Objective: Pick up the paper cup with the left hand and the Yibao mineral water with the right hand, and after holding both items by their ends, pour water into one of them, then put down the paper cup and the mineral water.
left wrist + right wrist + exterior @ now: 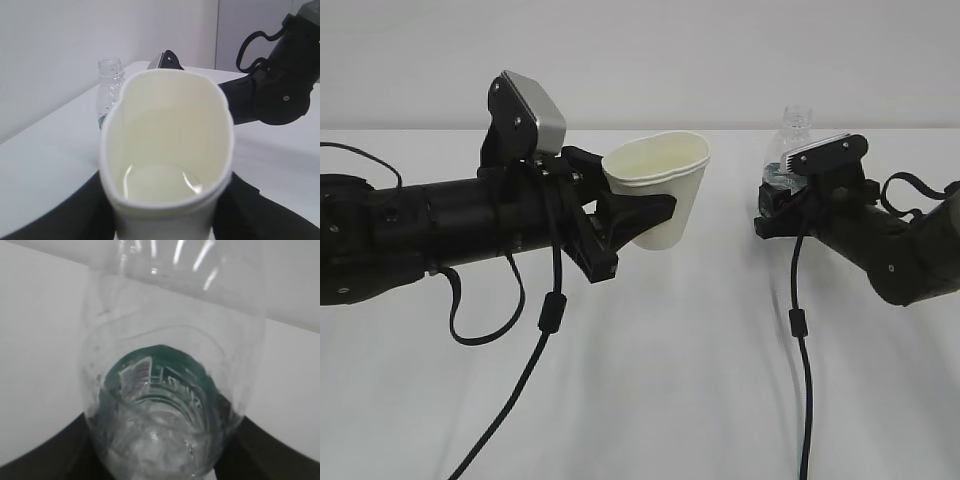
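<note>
My left gripper (648,214) is shut on the white paper cup (662,185), squeezing its rim into an oval, and holds it above the table with the mouth up. In the left wrist view the paper cup (167,130) stands large in the middle. A shallow pool of clear water (160,182) glints at its bottom, and a black finger (260,215) stands on each side. To the right, my right gripper (782,200) is shut on the lower part of the upright Yibao mineral water (796,128), whose neck has no cap. From the right wrist the bottle (160,390) shows its clear upper part and green label.
The white table (680,380) runs to a pale wall behind. Black cables (552,310) hang from both arms onto the table. The right arm (282,85) stands behind the cup in the left wrist view, with the bottle (109,90) to its left.
</note>
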Tool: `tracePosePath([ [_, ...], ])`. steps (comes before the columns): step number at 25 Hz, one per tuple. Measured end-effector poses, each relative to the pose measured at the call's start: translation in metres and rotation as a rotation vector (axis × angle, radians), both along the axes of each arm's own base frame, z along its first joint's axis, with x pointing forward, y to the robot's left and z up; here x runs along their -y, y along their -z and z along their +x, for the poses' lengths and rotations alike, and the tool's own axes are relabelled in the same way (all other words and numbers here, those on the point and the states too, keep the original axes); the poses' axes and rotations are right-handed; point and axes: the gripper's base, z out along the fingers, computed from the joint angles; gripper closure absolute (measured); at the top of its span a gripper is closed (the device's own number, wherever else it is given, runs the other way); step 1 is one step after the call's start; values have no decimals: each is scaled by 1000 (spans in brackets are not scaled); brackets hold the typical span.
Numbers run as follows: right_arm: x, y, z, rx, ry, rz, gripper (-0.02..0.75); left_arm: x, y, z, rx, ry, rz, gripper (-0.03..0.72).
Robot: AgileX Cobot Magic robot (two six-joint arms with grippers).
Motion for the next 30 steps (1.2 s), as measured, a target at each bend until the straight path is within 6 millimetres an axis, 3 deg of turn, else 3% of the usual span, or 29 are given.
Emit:
tracePosePath([
  [30,1,2,1,1,45,122,318,0,0,0,0,0,0,321],
])
